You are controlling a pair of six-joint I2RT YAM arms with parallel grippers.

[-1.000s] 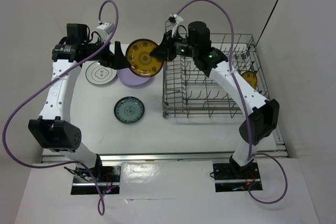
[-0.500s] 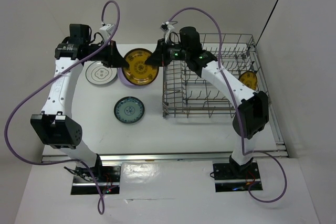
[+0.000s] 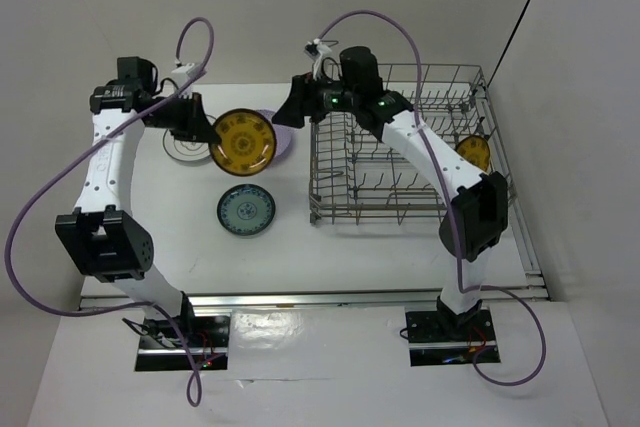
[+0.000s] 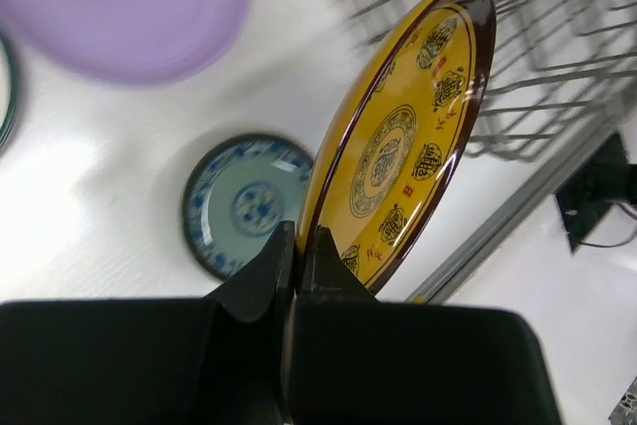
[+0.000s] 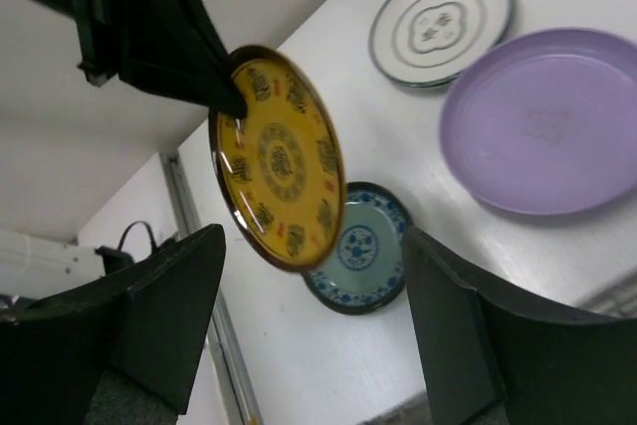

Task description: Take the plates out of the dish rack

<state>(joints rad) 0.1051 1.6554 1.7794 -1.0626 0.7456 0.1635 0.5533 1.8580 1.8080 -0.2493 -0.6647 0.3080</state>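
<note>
Since a second ago the mustard-yellow plate (image 3: 243,141) has changed hands and drifted left, away from the rack. The right tool, which was pinching its rim, has let go, and the left one has closed on it.

At far left a white plate (image 3: 178,147) with dark motifs lies flat on the tabletop (image 3: 380,247). Over it, the left tool (image 3: 207,128) is clamped tight on the mustard-yellow plate's rim, holding it in the air, tilted on edge. The plate's body reaches rightward from the grip, patterned face toward the right arm. Its free edge overlaps the lavender plate (image 5: 542,121) lying flat behind it. The teal plate (image 3: 246,210) lies apart on the near side.

The right tool (image 3: 292,111) stands with jaws wide and nothing between them, above the lavender plate's right side by the dish rack (image 3: 380,213).

The set-down likely turns on that rightward reach. Tipped flat as it hangs, the plate would come down toward the lavender one, so the left arm must choose that, the teal plate or bare tabletop. The right arm is nearer the rack, where a second mustard-yellow plate (image 3: 474,152) stands at its far right end.
</note>
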